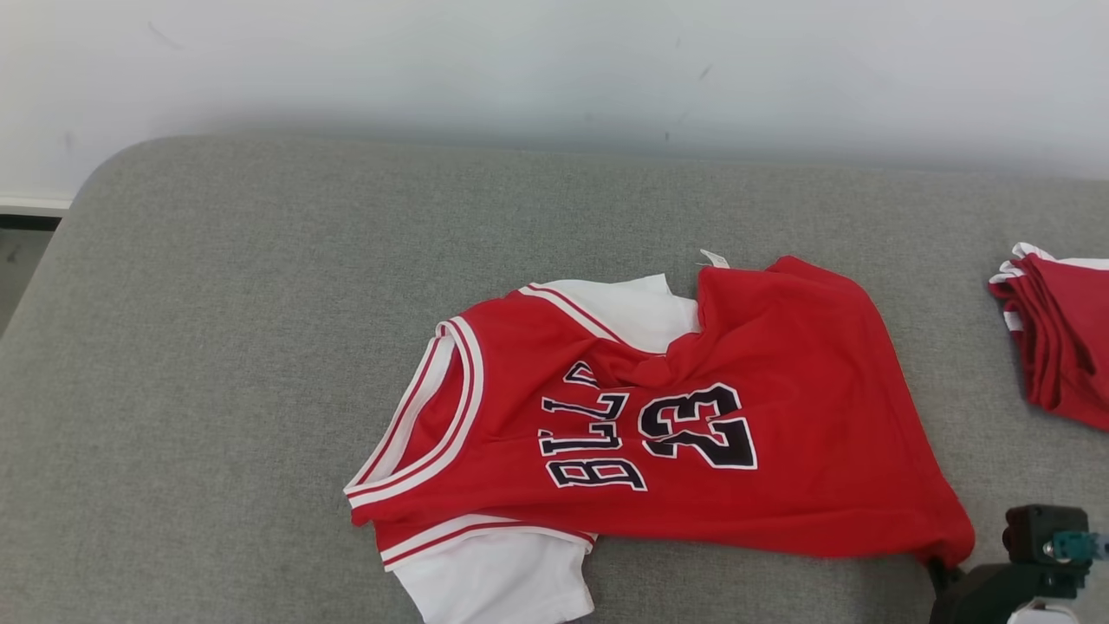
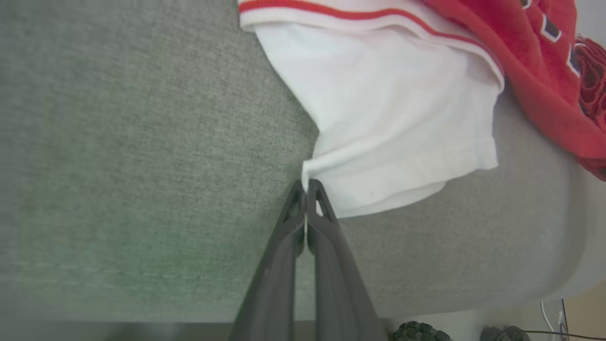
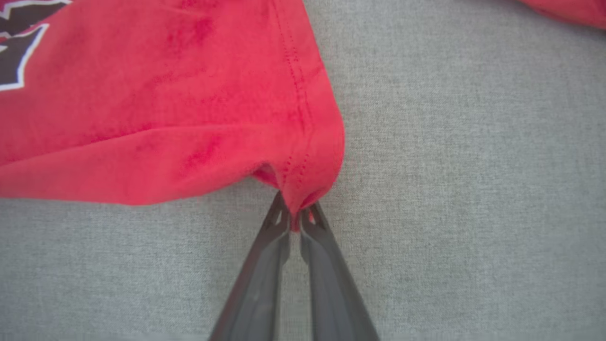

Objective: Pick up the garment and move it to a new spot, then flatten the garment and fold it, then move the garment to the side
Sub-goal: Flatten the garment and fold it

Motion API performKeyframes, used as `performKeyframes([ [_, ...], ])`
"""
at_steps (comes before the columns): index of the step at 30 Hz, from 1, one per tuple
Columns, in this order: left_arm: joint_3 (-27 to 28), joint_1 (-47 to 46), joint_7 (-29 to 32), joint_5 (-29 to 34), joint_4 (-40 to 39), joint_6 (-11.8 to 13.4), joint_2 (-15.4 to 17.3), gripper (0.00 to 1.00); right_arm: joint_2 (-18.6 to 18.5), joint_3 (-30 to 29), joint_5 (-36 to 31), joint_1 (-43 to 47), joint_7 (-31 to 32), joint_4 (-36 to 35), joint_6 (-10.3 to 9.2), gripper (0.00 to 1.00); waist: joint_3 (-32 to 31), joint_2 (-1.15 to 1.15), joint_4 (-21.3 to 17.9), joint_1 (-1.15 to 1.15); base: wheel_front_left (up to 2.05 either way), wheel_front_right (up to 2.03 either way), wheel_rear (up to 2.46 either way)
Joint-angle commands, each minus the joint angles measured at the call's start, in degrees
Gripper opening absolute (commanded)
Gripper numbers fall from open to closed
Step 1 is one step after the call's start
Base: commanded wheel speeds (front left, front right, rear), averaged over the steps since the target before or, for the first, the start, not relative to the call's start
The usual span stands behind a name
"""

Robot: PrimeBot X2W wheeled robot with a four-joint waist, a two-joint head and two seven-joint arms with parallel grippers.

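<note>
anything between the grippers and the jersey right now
Nothing visible stands between them. The left gripper is pinched on the jersey at its white sleeve corner, and the right gripper is pinched on its red hem corner.

garment (image 1: pixel 658 433) cut off below, red pile (image 1: pixel 1061 338) cropped at right edge

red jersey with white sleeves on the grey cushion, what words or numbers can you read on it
"23": dark white-edged number on the red jersey with white sleeves.
"BLL", roughly: dark letters beside it; the rest is hidden by a fold.
Small white tag at its edge: too small to read.
</note>
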Motion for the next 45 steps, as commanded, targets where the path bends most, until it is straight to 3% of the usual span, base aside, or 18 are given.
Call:
performKeyframes([
  [1,0.75,0.15,-0.78,-0.62,-0.03,0.05,0.45,0.00,0.05,0.02,-0.28,1.31,0.72,-0.16,-0.15,0.02,-0.22,0.00,-0.14,-0.01,0.00,0.00,0.00],
  [8,6.95,-1.70,-9.88,-6.28,-7.86,-2.05,-0.54,0.00,-0.22,0.26,3.28,0.09,-1.35,-5.50,-0.15,0.00,-1.28,0.00,-0.28,-0.01,0.00,0.00,0.00],
  [13,9.76,-2.21,-12.72,-7.48,-18.41,-0.01,-1.77,0.00,-1.19,-0.34,6.39,-0.96,-1.90,-8.19,-0.15,0.00,-1.95,0.00,-0.30,-0.01,0.00,0.00,0.00],
  [19,11.24,-1.52,-14.63,-9.24,-26.18,0.19,-2.78,0.00,-1.07,-1.77,7.87,-1.12,-2.20,-9.97,-0.15,0.00,-1.47,0.00,-0.45,-0.01,0.00,0.00,0.00],
  [28,10.15,-2.07,-14.80,-12.39,-28.14,-0.52,-4.07,0.00,-0.31,-1.37,13.86,-3.12,-3.40,-12.95,-0.15,0.00,0.72,0.00,-1.19,-0.01,0.00,0.00,0.00],
  [37,9.45,-2.69,-15.08,-11.79,-24.23,-0.53,-3.74,0.00,-0.32,2.04,12.75,-3.08,-2.08,-7.36,-0.15,0.00,1.59,0.00,-1.41,-0.01,0.00,0.00,0.00],
  [45,12.86,-16.01,-15.70,-14.20,-25.04,-1.47,-3.06,0.00,-1.27,7.84,17.86,-17.28,-4.28,-8.23,-0.14,0.00,7.35,0.00,-2.50,-0.01,0.00,0.00,0.00],
])
